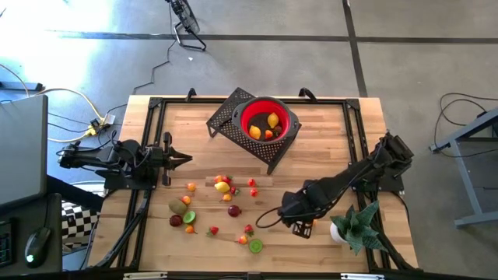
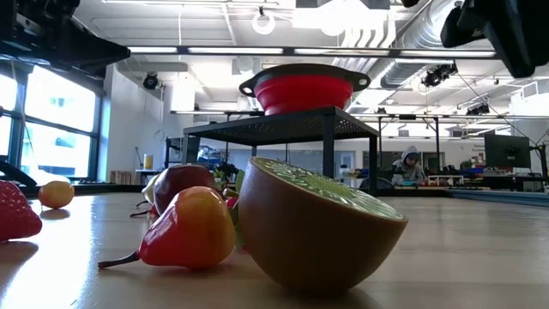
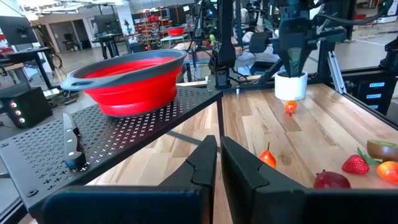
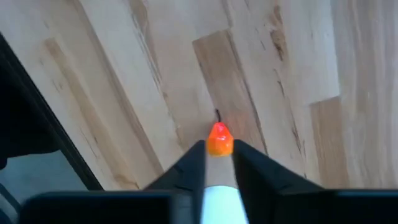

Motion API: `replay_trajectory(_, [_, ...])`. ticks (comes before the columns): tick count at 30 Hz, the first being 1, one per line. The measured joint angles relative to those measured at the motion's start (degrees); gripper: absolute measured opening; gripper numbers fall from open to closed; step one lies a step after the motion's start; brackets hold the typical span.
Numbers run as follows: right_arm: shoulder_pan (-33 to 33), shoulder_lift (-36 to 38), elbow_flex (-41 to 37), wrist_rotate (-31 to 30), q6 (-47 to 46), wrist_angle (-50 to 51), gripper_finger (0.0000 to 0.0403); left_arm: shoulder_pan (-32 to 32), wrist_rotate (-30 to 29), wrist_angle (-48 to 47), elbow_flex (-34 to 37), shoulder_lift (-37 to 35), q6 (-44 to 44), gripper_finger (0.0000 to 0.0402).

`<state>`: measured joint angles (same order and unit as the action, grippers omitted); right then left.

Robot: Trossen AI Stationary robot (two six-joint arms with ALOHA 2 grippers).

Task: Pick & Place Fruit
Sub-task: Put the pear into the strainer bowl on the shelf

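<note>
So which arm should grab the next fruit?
Probably the right one. The right pincer is already lined up right at a little orange-red fruit on the table. The left pincer waits shut at the left side, pointing at no fruit.

Overhead looks straight down; low sits tabletop-level; both share the red bowl [image 1: 268, 124].

The table [image 1: 327, 148] was pale wood in jointed planks with a smooth, faintly sheened finish. The stand [image 3: 124, 134] looked like matt black perforated metal. The red bowl [image 3: 130, 84] seemed soft, satin plastic with a grey rim. The toy fruit [image 2: 184, 227] was glossy, smooth plastic; the kiwi half [image 2: 317, 227] looked matt brown.
</note>
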<state>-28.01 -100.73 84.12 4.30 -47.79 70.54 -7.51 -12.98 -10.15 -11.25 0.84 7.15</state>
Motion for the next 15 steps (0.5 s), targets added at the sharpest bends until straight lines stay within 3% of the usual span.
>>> replay_trajectory(4, [-0.49,0.00,-3.24,-0.90,3.94,-1.40,0.0158,-0.01,0.01,-0.09,0.00,0.00,0.00,0.0019])
replay_trajectory(7, [-1.20,0.00,-6.42,-0.46,5.71,-3.40,0.0193,0.00,0.01,-0.23,0.00,0.00,-0.15,0.0019])
replay_trajectory(15, [-1.33,0.00,-11.23,-1.13,5.83,-10.99,0.0195,0.00,-1.11,1.81,0.00,0.02,1.18,0.0019])
